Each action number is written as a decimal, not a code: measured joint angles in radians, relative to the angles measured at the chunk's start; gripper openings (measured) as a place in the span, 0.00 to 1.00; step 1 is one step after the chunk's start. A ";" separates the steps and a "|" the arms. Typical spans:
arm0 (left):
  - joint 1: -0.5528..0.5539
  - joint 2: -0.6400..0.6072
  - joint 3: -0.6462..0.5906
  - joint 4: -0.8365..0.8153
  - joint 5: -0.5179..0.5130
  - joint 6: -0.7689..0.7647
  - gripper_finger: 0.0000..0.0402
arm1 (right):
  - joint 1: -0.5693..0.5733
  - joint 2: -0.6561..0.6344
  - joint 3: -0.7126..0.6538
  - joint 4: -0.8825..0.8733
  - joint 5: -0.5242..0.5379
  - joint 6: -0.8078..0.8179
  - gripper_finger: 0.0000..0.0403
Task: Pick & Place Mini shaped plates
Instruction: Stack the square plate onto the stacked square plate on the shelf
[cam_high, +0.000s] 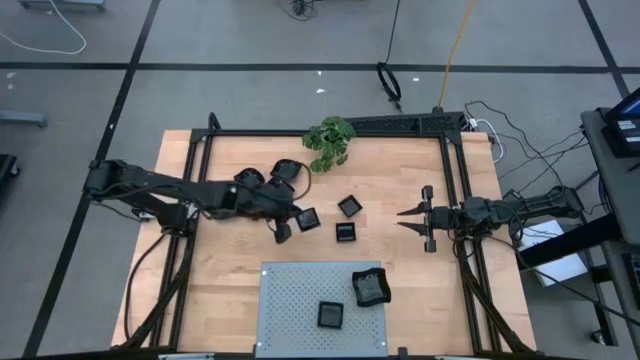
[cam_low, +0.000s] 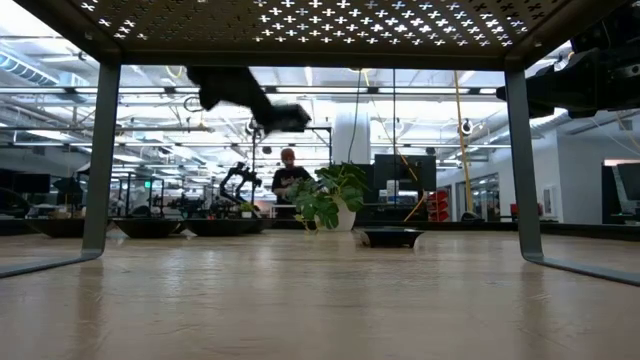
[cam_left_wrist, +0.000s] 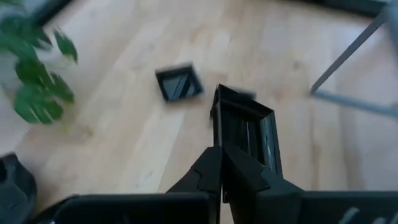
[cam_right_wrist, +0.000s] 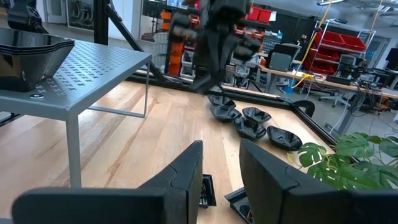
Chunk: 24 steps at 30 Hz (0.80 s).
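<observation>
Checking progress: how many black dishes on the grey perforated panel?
2 visible: one glossy black square dish at the middle of the grey perforated metal panel, another black dish by its right edge, looking stacked, so more may be hidden.

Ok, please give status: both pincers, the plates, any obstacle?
Left pincer shut on square plate, lifted. Right pincer open, waiting, empty. Two plates on grey panel. No obstacle seen.

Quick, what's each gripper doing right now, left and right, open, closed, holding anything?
Left gripper: shut on a square black mini plate, lifted above the table.
Right gripper: open, holding nothing, waiting at the table's right side.
</observation>
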 joint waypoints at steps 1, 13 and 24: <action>0.000 -0.019 0.000 0.010 0.000 -0.001 0.03 | 0.000 0.000 0.000 0.000 0.000 0.000 0.24; -0.080 -0.146 0.001 0.262 0.232 -0.001 0.06 | 0.000 0.000 0.000 0.000 0.000 0.000 0.24; -0.201 -0.134 0.000 0.330 0.222 0.037 0.01 | 0.000 0.000 0.000 0.000 0.000 0.000 0.23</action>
